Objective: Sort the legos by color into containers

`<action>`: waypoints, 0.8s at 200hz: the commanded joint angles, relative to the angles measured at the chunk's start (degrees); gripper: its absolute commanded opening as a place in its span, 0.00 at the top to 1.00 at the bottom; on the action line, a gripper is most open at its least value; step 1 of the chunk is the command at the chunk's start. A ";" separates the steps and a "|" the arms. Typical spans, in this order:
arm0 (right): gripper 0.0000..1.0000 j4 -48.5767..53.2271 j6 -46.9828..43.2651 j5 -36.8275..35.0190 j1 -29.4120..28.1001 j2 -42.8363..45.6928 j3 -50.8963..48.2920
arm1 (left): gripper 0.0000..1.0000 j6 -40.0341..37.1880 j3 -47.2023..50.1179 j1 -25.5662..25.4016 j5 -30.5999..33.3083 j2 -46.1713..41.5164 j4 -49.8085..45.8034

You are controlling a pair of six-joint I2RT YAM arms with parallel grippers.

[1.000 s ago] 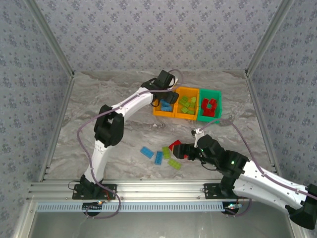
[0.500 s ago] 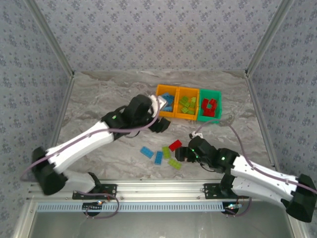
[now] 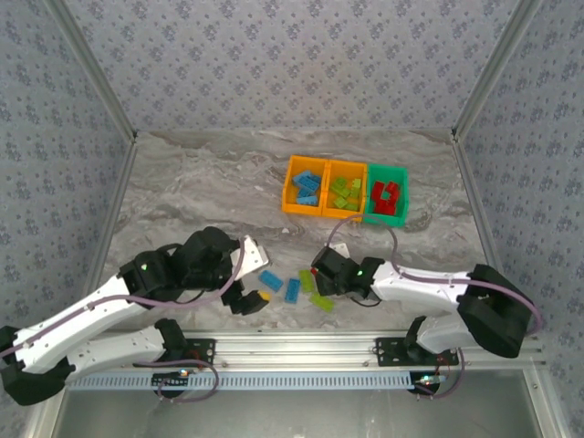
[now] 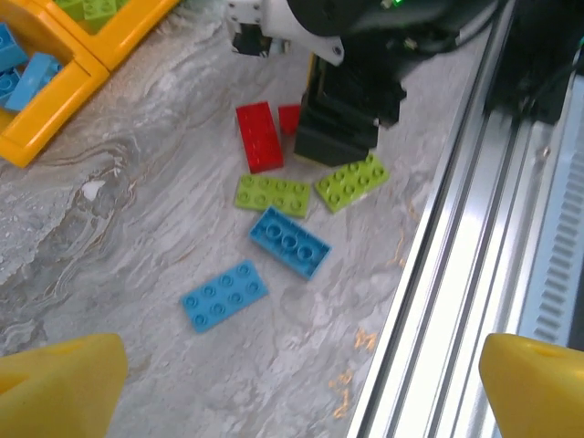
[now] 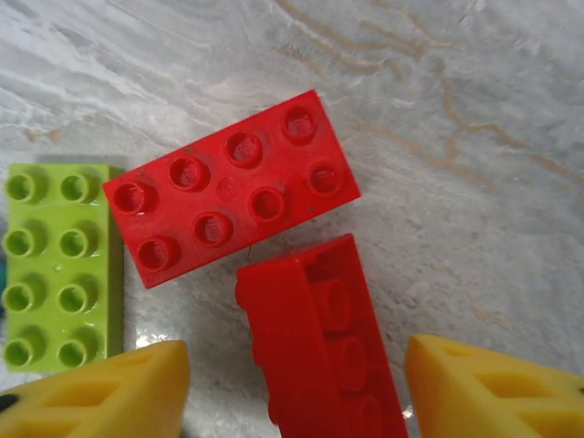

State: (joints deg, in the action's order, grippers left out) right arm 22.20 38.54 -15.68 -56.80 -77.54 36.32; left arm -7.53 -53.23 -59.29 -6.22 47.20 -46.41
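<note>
The left end effector (image 4: 297,388) hangs wide open and empty above loose blue, green and red bricks (image 4: 289,240) on the near surface (image 3: 201,182). The right end effector (image 5: 294,392) stands partly open around a tilted red brick (image 5: 319,338), not yet clamped on it. The bins (image 3: 286,189) sit at the far side.

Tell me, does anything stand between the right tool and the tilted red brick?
Nothing visible does. The tilted red brick sits directly between the fingers of the right tool. A second red brick lies flat just beyond it, not in the way.
</note>
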 commanded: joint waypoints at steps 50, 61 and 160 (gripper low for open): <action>0.77 8.04 2.21 -6.39 -1.64 -2.35 6.28 | 0.01 -8.13 5.95 0.27 -2.73 -0.61 3.51; 0.80 9.26 2.83 -8.48 -2.14 0.66 6.83 | 0.01 -8.05 5.96 0.48 -2.81 -0.22 3.26; 0.83 -11.56 -13.96 2.20 35.91 15.64 8.19 | 0.01 -6.45 7.19 3.03 -0.96 -6.16 4.57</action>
State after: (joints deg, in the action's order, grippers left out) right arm 19.86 30.28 -23.86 -31.97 -56.60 42.28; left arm -14.33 -46.87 -56.84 -7.73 42.81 -42.89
